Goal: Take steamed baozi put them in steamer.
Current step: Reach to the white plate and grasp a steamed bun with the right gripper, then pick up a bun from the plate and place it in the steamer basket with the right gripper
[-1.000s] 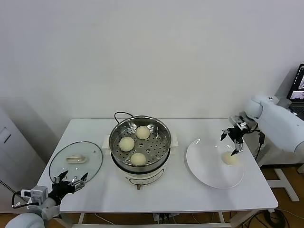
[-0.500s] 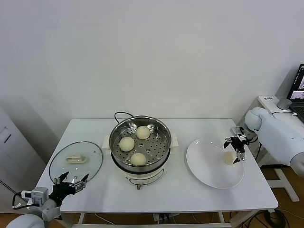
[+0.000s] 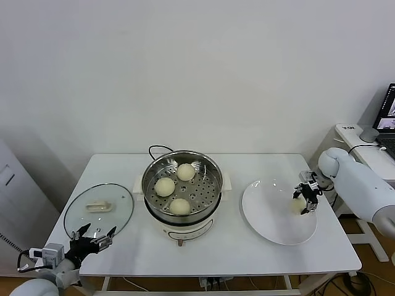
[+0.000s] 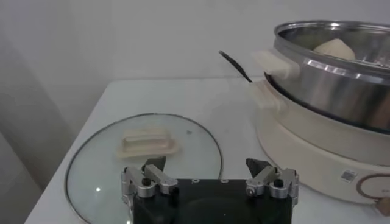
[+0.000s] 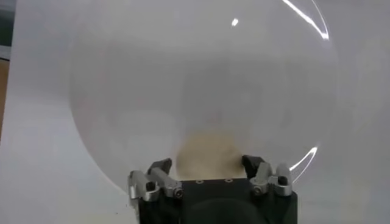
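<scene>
Jaws spread wide on both arms. Nearest the robot, the left gripper [image 3: 91, 236] is idling at the front left corner of the bench [image 3: 123, 253], holding nothing, with the glass lid [image 3: 99, 209] lying flat just beyond it. Over on the right, the right gripper [image 3: 307, 200] is sitting low over the white plate [image 3: 271, 216], its jaws standing on either side of the last steamed baozi [image 3: 299, 205] without pinching it — in the right wrist view the bun [image 5: 210, 157] is showing between the two open fingers [image 5: 159, 173], near the plate's rim.

Further back, at the middle of the bench, the steamer [image 3: 181, 185] is holding three more buns [image 3: 165, 186] on its perforated tray, with free space left on the tray's right side for the fourth.

The risks from here, as I judge them: the dough looks soft and matte, so a hard squeeze would dent or tear it, while a light one would let the round, smooth bun roll out of the jaws. The plate is glossy and shallow, and a bun sitting this close to its edge could be nudged off onto the bench if one finger lands first. During the carry, the steamer's raised steel wall is a thing to clear, or the bun could be knocked loose against it.

The pot is shiny stainless steel on a cream base, with a black cord [image 3: 155, 148] trailing behind; the lid is clear glass with a cream handle [image 3: 97, 206].
</scene>
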Motion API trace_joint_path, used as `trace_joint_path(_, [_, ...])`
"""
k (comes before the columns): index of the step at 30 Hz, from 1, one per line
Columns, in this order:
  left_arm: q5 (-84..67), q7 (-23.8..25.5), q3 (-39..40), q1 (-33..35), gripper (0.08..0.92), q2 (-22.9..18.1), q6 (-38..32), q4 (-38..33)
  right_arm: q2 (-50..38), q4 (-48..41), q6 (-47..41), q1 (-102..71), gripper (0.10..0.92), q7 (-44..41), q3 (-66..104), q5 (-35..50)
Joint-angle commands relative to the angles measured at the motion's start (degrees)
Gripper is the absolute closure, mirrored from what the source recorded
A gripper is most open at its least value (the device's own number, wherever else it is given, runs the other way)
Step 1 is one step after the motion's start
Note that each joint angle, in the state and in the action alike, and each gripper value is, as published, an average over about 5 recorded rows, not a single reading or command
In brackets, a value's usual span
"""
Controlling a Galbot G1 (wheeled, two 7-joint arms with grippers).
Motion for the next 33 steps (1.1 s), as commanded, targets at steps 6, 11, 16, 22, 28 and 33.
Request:
trace_joint_path(6, [0.28,-0.17,-0.09,0.11,0.177,-0.33,0.30,-0.41,-1.03,1.81,-1.53,1.04,0.594,-0.39,-0.52,1.66])
trace_joint_path(11, [0.65,-0.26,-0.22,0.26,0.177,-0.48,0.43,-0.73,-4.57,7.92,-6.11,6.89,0.602,-1.11,-10.17,12.43])
trace_joint_path(16, [1.06,-0.37,-0.37,0.62,0.177,-0.56,0.53,-1.13,-8.76,16.78,-12.99,18.52,0.601,-1.17,-24.66,25.46])
trace_joint_path(22, [1.26,-0.45,-0.42,0.72,0.177,-0.54,0.53,-1.39,-9.75,26.43,-20.42,33.49,0.601,0.09,-39.85,39.13])
trace_joint_path(28, [1.31,-0.46,-0.25,0.78,0.177,-0.47,0.52,-1.83,-5.00,32.75,-28.28,44.70,0.601,4.58,-48.71,50.38])
trace_joint_path(33, [1.58,-0.55,-0.13,0.71,0.177,-0.52,0.66,-2.09,-0.17,34.88,-33.05,47.48,0.597,9.41,-50.21,58.97])
